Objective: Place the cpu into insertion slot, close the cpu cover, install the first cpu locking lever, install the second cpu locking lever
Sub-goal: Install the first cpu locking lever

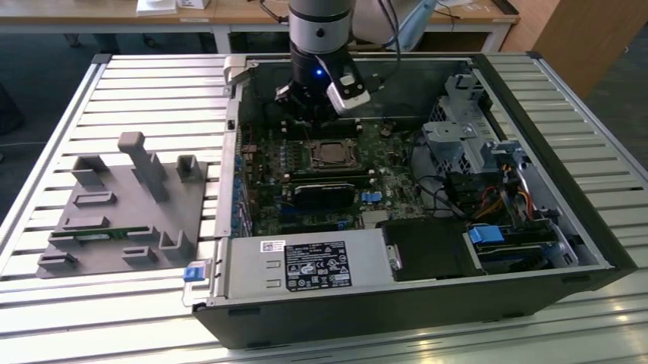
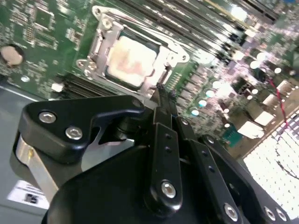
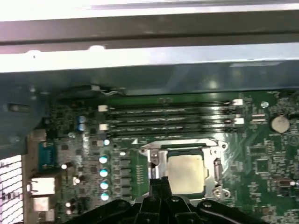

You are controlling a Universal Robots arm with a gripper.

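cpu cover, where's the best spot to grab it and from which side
The cpu cover lies flat around the chip, so its thin rim offers little to pinch. Probably best is the small tab jutting from its edge, taken from above.

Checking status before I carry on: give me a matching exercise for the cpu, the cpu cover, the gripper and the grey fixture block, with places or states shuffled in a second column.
1. cpu
2. cpu cover
3. gripper
4. grey fixture block

A. on the slatted table, at the exterior view's left
B. tip at the cover's edge
C. dull top up, inside the metal frame
D. lying flat around the chip

Pairs: 1-C, 2-D, 3-B, 4-A.
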